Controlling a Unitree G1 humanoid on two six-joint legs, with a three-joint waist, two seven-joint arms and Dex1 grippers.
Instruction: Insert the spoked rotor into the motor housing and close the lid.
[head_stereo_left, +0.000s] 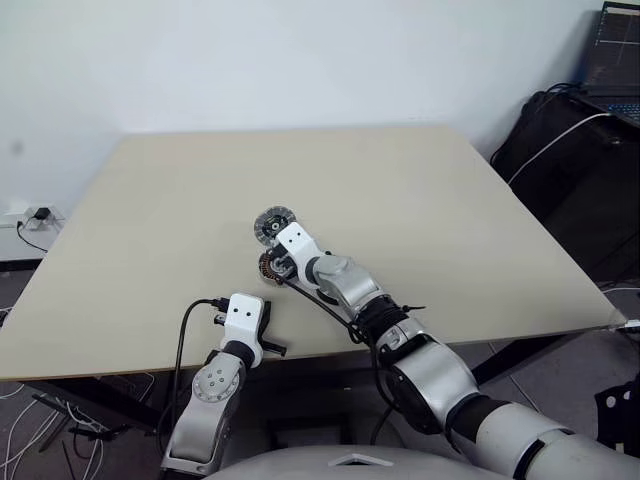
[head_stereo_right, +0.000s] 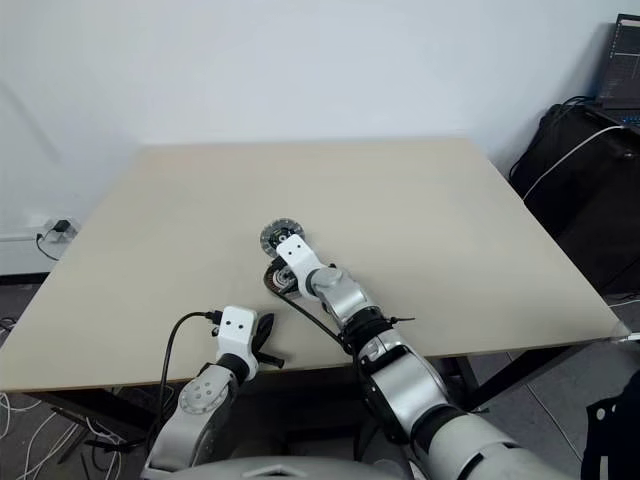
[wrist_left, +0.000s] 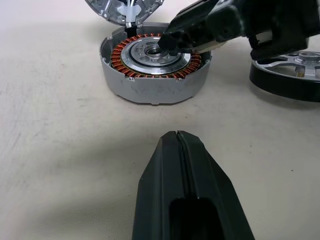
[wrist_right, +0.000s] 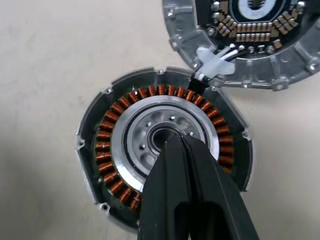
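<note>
Rotor waiting, right gripper (wrist_right: 175, 142) poking the copper-wound round metal motor housing (wrist_left: 155, 65)!

Silver spoked rotor (wrist_left: 292, 70) lies at the housing's 3 o'clock, ribbed grey lid (wrist_right: 240, 40) touching at 12. Rigid, slick, probably hefty: pinch its dark rim. Right arm angles down, 2 fingers pressed together, empty; left gripper (wrist_left: 182, 150) also closed, empty, resting nearby.

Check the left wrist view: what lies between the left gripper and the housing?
Nothing: bare table runs from the shut left gripper to the housing.
</note>
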